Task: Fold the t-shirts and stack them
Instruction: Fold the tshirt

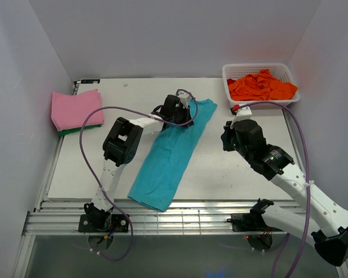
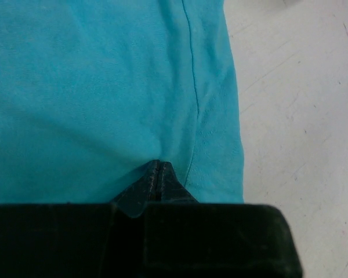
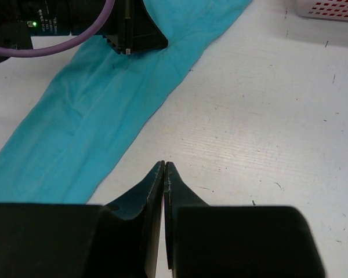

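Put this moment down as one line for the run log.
left pincer: shut on teal shirt far end | right pincer: shut, empty, over table | pink stack: far left | orange shirts: in basket

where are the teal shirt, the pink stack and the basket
teal shirt (image 1: 168, 159) top view, middle of the cloth
pink stack (image 1: 75, 109) top view, centre of its top
basket (image 1: 249, 69) top view, far wall

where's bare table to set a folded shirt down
Biggest bare patch: right of the teal shirt, near side of the basket, though the right tool hovers there. Smaller: near side of the pink stack, left of the shirt. Crowded around the left tool.
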{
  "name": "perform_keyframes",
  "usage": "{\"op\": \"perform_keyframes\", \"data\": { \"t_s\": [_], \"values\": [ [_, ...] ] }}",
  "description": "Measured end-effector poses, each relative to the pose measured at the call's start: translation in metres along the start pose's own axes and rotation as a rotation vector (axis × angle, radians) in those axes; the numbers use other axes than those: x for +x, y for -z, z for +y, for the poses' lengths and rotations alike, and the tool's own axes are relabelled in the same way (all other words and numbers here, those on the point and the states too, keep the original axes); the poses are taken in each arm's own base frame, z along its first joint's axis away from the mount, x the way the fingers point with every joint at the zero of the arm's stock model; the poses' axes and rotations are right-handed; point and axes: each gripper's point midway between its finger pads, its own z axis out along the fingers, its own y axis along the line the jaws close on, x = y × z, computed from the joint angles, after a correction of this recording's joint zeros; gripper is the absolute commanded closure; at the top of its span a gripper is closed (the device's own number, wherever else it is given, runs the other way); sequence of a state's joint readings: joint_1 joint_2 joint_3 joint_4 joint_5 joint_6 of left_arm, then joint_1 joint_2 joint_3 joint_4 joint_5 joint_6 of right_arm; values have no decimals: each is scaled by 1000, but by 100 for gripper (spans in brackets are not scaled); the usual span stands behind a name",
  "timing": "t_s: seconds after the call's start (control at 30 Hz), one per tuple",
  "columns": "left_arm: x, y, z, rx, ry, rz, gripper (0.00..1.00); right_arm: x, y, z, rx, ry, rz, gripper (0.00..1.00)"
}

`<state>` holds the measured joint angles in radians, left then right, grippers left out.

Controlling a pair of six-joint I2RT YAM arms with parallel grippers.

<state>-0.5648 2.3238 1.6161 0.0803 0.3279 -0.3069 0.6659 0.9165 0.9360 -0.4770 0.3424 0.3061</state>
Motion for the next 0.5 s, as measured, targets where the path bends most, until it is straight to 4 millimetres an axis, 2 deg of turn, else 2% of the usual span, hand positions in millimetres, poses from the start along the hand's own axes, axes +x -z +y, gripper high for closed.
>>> {"op": "perform_keyframes", "data": {
  "t_s": [0.17, 0.3, 0.5],
  "values": [
    [-9, -12, 6, -28, -2, 8, 100, 5, -1, 9, -2, 6, 11, 92],
    [-25, -27, 13, -53, -2, -14, 100, 15, -6, 16, 7, 22, 41, 92],
    [-48, -40, 39, -123, 40, -70, 100, 26, -10, 24, 32, 55, 84, 92]
  ]
}}
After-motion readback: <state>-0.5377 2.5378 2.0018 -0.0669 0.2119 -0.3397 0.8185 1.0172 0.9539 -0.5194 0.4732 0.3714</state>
